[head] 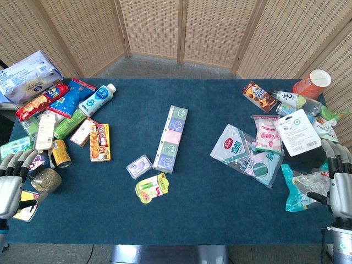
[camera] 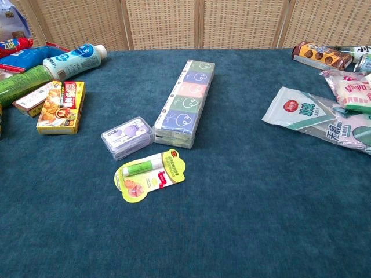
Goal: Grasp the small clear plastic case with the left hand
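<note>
The small clear plastic case (head: 139, 166) (camera: 127, 137), with something lilac inside, lies flat on the blue table cloth just left of a long pack of pastel tissues (head: 171, 138) (camera: 185, 103). A yellow-green lip balm card (head: 151, 187) (camera: 149, 174) lies just in front of it. My left hand (head: 13, 184) hovers at the table's left edge, far left of the case, fingers apart and holding nothing. My right hand (head: 340, 184) hovers at the right edge, fingers apart, empty. The chest view shows neither hand.
Snacks crowd the left: a yellow box (head: 99, 142) (camera: 61, 106), a white bottle (head: 98, 99) (camera: 72, 60), a can (head: 60, 153), packets. Pouches (head: 247, 154) (camera: 324, 119), a cookie pack (head: 258, 96) and an orange cup (head: 312, 83) fill the right.
</note>
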### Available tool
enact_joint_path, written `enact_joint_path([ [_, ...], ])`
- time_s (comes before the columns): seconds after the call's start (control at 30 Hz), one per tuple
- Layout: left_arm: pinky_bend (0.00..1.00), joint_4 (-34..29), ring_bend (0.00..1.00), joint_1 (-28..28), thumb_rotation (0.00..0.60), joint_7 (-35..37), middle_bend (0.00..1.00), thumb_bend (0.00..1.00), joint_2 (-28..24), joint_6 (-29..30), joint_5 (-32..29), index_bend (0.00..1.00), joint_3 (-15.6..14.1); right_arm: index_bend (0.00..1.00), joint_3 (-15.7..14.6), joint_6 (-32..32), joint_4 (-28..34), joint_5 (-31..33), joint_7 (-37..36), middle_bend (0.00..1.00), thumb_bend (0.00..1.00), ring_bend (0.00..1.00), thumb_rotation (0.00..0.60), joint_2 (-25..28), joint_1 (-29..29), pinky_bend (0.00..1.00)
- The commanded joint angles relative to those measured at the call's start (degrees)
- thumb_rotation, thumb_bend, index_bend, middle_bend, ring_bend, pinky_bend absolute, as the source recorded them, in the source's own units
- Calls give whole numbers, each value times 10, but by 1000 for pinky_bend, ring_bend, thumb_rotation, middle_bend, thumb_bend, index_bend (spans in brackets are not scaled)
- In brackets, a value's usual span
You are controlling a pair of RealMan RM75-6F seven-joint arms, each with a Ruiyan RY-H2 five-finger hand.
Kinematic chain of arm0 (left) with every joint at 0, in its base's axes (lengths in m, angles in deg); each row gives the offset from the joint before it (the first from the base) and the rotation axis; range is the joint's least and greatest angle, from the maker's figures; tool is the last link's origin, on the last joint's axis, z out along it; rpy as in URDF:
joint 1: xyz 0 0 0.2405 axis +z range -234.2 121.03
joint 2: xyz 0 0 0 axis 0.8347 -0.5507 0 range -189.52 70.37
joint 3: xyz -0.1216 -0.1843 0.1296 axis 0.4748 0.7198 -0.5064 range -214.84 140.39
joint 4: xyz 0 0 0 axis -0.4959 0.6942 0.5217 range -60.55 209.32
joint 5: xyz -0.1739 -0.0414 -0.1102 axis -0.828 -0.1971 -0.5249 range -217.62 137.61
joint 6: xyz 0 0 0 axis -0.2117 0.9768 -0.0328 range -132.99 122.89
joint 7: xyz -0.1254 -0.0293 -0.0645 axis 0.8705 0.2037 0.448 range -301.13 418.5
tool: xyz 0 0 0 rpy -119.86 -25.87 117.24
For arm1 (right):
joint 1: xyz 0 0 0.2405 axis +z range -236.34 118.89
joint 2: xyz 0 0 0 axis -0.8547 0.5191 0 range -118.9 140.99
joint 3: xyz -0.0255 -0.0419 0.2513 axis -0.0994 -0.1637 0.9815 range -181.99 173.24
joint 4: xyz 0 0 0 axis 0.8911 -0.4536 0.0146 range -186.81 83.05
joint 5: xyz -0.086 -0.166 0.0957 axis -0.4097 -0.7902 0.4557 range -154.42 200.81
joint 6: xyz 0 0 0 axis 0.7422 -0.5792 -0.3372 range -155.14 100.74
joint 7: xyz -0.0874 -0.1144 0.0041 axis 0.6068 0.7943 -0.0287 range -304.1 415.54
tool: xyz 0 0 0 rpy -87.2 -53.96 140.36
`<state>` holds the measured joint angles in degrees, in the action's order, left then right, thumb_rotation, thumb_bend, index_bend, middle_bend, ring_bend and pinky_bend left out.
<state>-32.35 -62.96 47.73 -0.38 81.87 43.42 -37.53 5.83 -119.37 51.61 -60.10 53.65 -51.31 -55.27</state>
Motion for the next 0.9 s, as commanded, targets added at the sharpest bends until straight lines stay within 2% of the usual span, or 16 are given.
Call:
enact_joint_path([
  [0.03, 0, 2, 0, 1, 600, 0, 0, 0, 0, -2, -1, 0, 2, 0, 1, 2, 1, 1, -1, 0, 0, 0, 600, 0, 1, 0],
  [0.27, 0, 7, 0, -8, 600, 4, 0, 0, 15, -22, -16, 0, 15, 0, 1, 1, 7, -2, -6, 0, 0, 0, 600, 1, 1, 0],
  [0.4, 0, -11, 0, -33, 600, -35, 0, 0, 49, -51, -43, 0, 34, 0, 0, -1, 11, -7, -12, 0, 0, 0, 600, 4, -1, 0],
  [0.6, 0, -67, 0, -96, 600, -157, 0, 0, 109, -110, -134, 0, 77, 0, -1, 1, 14, -7, -23, 0, 0, 0, 600, 9, -2, 0],
  [0.73, 0, -89, 0, -151, 600, -256, 0, 0, 166, -141, -214, 0, 102, 0, 1, -1, 17, -9, -31, 0, 0, 0, 600, 13, -2, 0],
  [0.9, 0, -92, 0, -214, 600, -359, 0, 0, 245, -145, -316, 0, 126, 0, 1, -2, 20, -12, -39, 0, 0, 0, 600, 17, -4, 0],
])
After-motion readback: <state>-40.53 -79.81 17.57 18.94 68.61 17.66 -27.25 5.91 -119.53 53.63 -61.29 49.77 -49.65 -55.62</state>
